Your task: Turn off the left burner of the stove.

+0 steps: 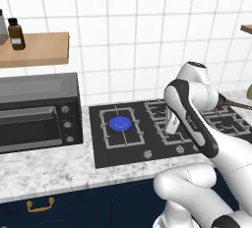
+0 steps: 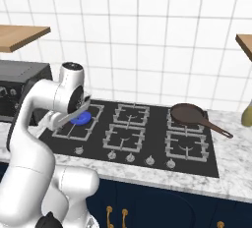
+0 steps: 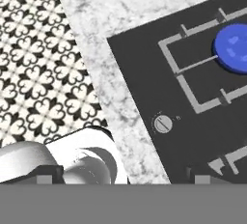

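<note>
The stove (image 1: pixel 123 151) is a flat black cooktop set in the marble counter. Its left burner (image 1: pixel 119 123) has a blue centre disc inside a square grey grate, also seen in the right base view (image 2: pixel 79 119) and the hand view (image 3: pixel 235 48). A row of small silver knobs runs along the stove's front; the leftmost knob (image 3: pixel 163 123) (image 1: pixel 146 154) lies below the burner. My gripper (image 2: pixel 55 121) hangs above the stove's left part, partly hidden by the forearm in the left base view (image 1: pixel 171 125). Its fingertips (image 3: pixel 200 175) stand far apart, open, holding nothing.
A boxy black oven (image 1: pixel 37 111) stands on the counter left of the stove. A dark pan (image 2: pixel 189 114) rests on the back right burner. A wooden shelf (image 1: pixel 44 47) carries a brown bottle (image 1: pixel 16 34). Patterned floor (image 3: pixel 43 73) lies beyond the counter edge.
</note>
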